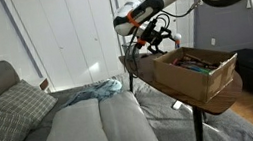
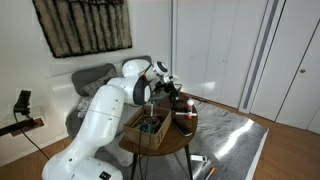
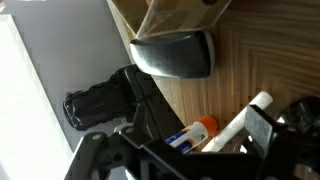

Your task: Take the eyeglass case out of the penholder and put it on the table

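Wrist view first: at the far left we see pale grey ground beyond the edge of the table (image 3: 270, 60), then a black ribbed part that we cannot name. Right of it the eyeglass case (image 3: 175, 53) lies flat on the wood, just beside the cardboard box (image 3: 170, 12) and apart from the dark hardware below. Lower right, a glue stick (image 3: 200, 130) with an orange cap pokes up.

In an exterior view we pass grey cushions (image 1: 15, 102) and a blue cloth (image 1: 94, 90), then the gripper (image 1: 156, 44) hanging over the table's rim, with the box to its right. Its jaws stand apart; we see nothing held between them.

In an exterior view the white arm (image 2: 110, 120) leans over the box. Just right of the box lies the dark eyeglass case.
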`<state>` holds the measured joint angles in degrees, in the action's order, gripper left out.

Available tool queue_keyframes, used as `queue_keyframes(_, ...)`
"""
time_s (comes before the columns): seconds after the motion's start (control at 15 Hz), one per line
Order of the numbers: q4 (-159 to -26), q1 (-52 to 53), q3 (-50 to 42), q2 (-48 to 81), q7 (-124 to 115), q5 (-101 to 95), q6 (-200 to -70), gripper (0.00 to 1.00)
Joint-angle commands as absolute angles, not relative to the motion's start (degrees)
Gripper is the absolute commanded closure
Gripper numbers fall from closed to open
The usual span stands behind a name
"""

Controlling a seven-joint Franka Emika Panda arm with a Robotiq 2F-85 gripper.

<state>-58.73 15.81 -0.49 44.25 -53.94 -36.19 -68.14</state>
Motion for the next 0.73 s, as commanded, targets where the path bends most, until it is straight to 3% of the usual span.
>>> queue_keyframes(0.0, -57.49, 16.5, -0.47, 39.09, -58.09, -35.16, -68.06, 0.0)
queue_keyframes(0.53, -69.0, 17.2, 1.89, 17.24, -63.88, -38.28, -80.3, 0.0)
queue_keyframes(0.6, -59.57, 16.89, 1.22, 25.04, -62.25, -36.84, -75.01, 0.0)
queue_keyframes(0.67, -60.63, 16.93, 1.38, 23.1, -62.19, -36.81, -75.56, 0.0)
